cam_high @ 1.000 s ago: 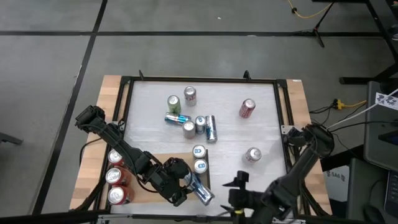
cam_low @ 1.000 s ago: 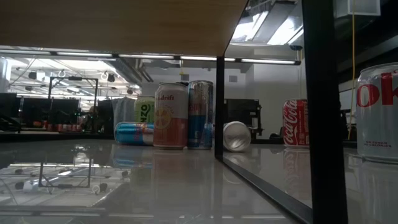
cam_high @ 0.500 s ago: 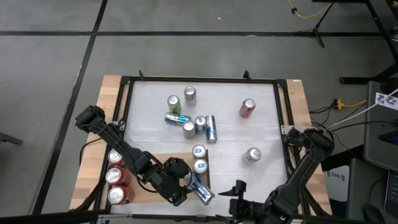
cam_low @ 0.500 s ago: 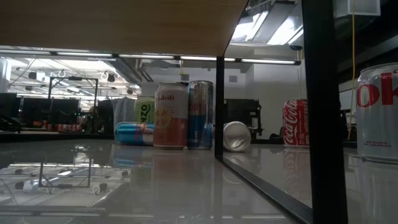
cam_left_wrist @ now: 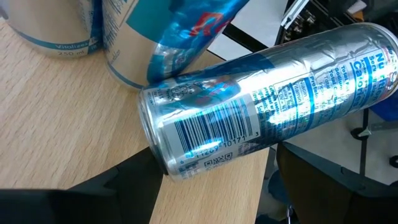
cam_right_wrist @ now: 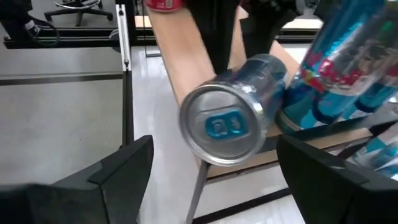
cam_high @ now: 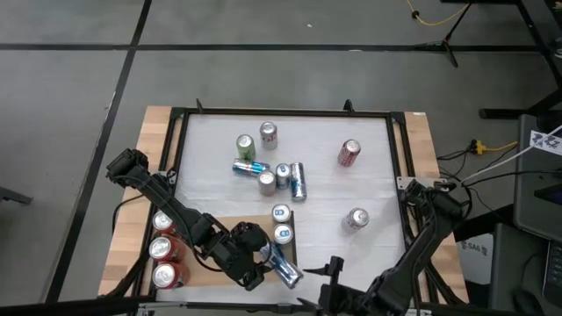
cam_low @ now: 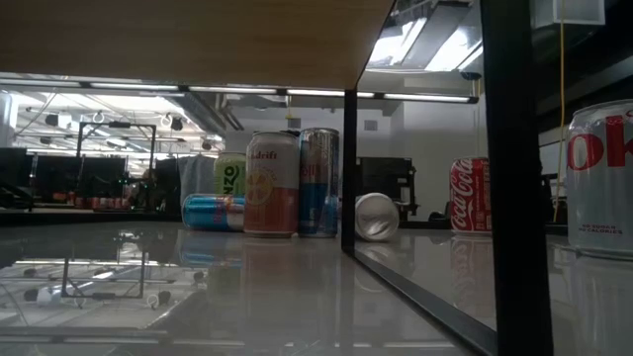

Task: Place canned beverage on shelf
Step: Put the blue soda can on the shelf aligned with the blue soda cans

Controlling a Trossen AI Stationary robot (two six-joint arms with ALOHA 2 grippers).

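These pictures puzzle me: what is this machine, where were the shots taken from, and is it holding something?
It is a robot with two dark jointed arms working at a white table. One picture looks straight down from above, one looks level across the tabletop, and two come from cameras on the arms' wrists. Several drink cans stand or lie on the table. At its near left corner is a light-brown wooden shelf, with three red cans and two upright blue-and-white cans on it. The left gripper grips a slim silver-and-blue can, lying on its side at the shelf's edge. The right gripper waits nearby at the table's near edge, fingers open, holding nothing.
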